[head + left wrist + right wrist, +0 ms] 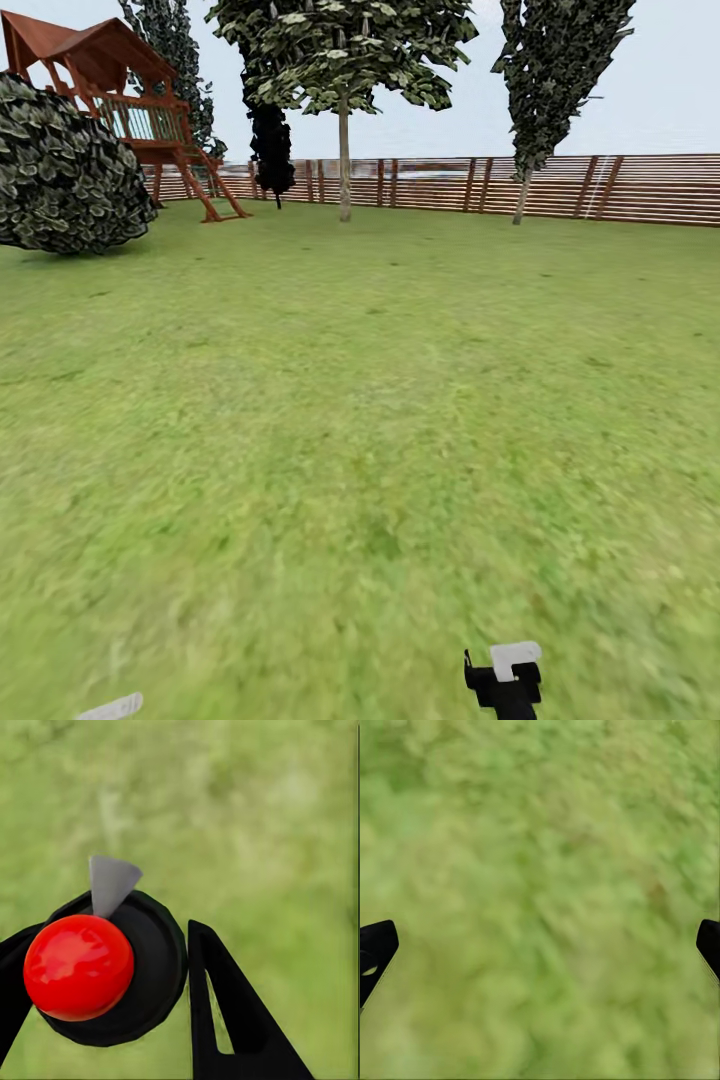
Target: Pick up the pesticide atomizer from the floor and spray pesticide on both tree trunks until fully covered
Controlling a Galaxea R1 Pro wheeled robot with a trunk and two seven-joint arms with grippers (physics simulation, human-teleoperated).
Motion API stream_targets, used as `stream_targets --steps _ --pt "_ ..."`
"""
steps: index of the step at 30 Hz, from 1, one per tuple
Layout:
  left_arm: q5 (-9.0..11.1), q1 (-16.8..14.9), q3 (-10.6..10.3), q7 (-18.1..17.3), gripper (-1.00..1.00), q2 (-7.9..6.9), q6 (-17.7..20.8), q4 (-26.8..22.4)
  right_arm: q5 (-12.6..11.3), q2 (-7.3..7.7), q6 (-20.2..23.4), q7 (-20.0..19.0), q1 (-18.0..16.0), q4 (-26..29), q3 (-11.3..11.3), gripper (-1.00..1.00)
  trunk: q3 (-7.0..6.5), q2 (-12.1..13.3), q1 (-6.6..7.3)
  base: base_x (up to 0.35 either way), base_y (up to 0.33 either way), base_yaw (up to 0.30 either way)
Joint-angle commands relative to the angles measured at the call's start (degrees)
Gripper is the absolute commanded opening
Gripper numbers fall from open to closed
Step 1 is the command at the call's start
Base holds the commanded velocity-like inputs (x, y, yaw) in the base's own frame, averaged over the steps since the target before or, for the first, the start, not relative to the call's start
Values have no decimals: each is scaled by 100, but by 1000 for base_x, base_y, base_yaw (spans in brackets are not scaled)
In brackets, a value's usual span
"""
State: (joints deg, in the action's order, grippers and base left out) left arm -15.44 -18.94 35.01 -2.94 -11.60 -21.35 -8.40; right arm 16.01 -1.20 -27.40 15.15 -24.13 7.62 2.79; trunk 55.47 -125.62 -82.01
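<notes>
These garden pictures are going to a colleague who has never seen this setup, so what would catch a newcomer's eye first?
Most striking is the shiny red ball on a black round body, sitting between the fingers of the left tool over blurred grass. In the head view, a wide green lawn runs to a brown slat fence, with a red-brown wooden play tower and a big round dark bush at far left.

Wooden playhouse [120, 95] beside round bush [65, 170]

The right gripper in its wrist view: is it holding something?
No, the right gripper is open, with just blurred grass between its fingertips.
</notes>
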Motion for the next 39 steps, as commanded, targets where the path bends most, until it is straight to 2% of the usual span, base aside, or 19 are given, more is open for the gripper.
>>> stream_targets --steps 1,39 --pt "-31 -4 50 -31 -100 -1 -20 5 60 -3 -11 32 -4 -6 29 100 5 -2 -3 336 0 0" --pt "-29 -4 50 -31 -100 -1 -27 5 60 6 -11 32 -2 -8 38 100 5 -2 -3 336 0 0"
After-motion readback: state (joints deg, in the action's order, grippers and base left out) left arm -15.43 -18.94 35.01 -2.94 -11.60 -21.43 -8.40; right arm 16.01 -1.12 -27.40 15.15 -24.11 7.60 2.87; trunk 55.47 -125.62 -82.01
